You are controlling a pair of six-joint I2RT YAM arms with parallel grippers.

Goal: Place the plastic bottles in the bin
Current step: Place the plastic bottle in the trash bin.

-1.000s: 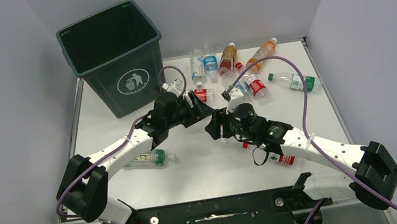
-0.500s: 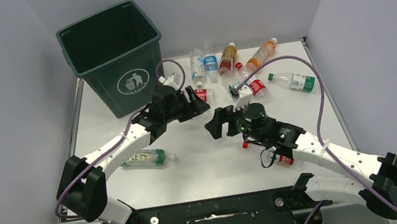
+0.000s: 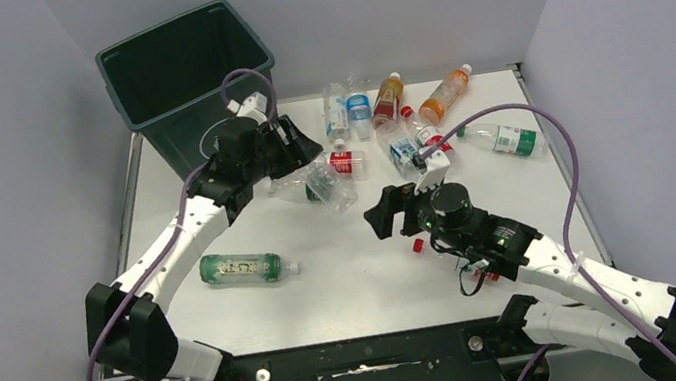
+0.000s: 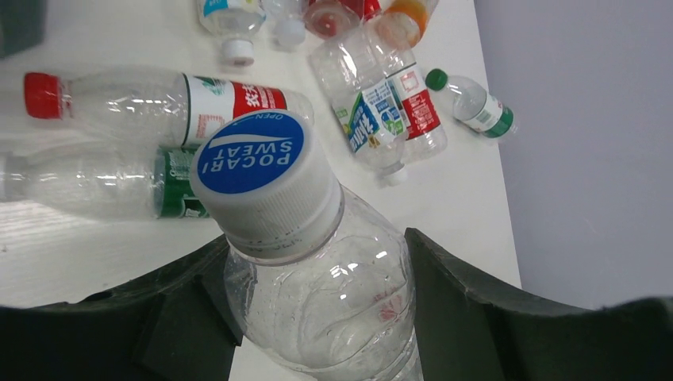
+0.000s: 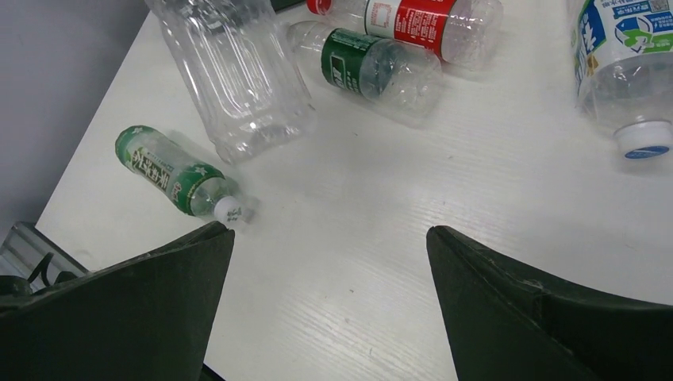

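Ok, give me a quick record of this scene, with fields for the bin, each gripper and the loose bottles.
bin: upright, far left of the table
left gripper: shut on clear bottle, gripped just below its Pocari Sweat cap, near the bin's front
right gripper: open, empty, over bare table
far-edge bottles: lying in a loose cluster
green-label bottle: lying alone beside the left arm

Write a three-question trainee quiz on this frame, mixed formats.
1. True or false: the right claw grips a bottle.
2. The cap of the clear bottle in the left claw reads: A Pocari Sweat, B Evian, C Fanta?
3. Which corner of the table holds the bin?
Key: 1 false, it is open and empty; 2 A; 3 far left.
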